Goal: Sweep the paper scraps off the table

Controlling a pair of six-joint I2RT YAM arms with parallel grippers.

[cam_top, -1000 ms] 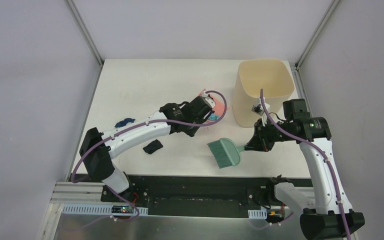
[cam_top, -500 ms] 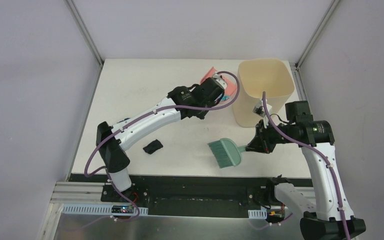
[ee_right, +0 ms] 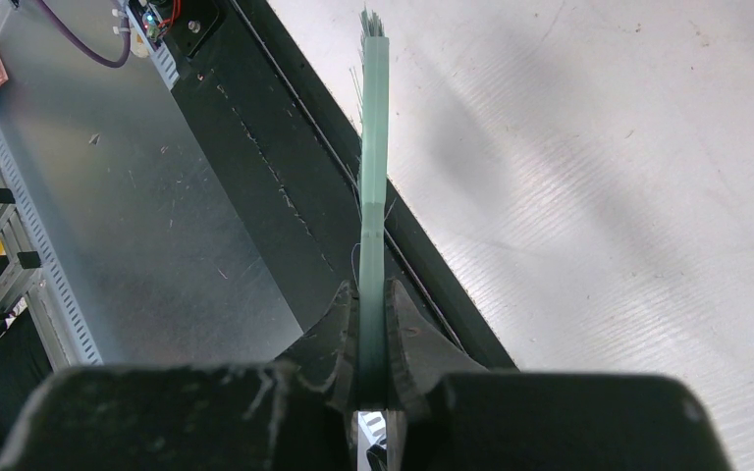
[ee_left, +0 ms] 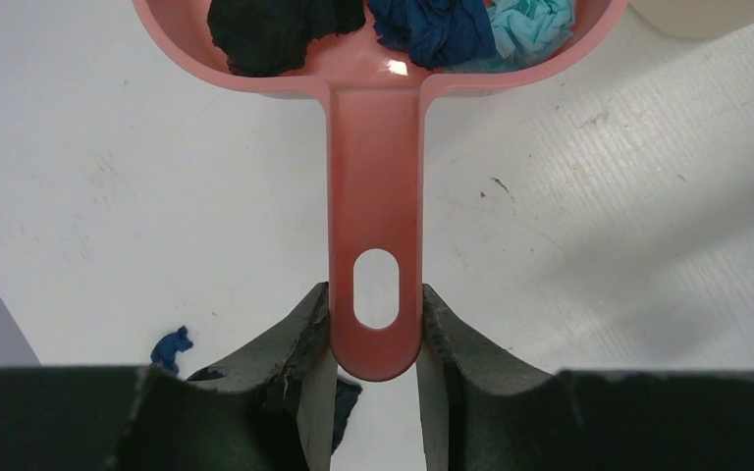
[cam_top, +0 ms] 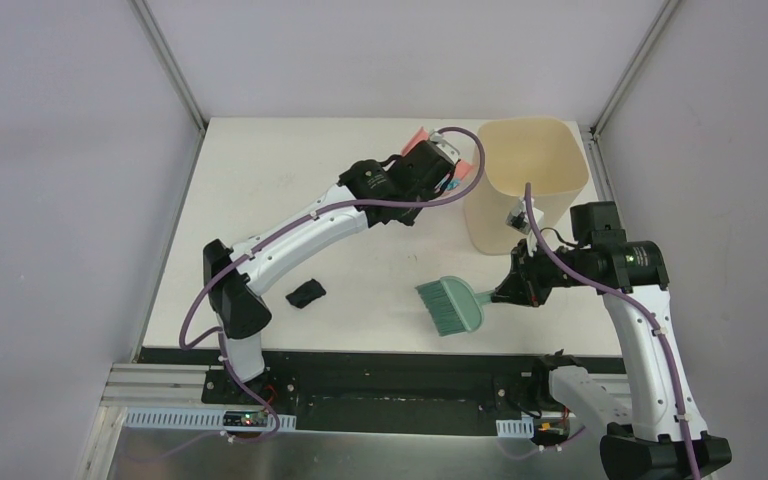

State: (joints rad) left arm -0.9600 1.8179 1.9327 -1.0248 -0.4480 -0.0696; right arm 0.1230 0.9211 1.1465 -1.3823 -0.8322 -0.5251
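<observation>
Three scraps [ee_left: 432, 25] sit in the dustpan [ee_left: 373, 196], its handle clamped in the left pincer [ee_left: 373, 306] beside the bin [cam_top: 525, 180], likely for tipping. The right pincer [ee_right: 371, 294] pinches the brush [ee_right: 373, 177] aside.

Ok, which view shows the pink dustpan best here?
Left wrist: the dustpan, its handle clamped in the left gripper, holds black, blue and teal paper scraps. Top external shows only pink slivers around that gripper, beside the bin. Right wrist shows none of it.
</observation>
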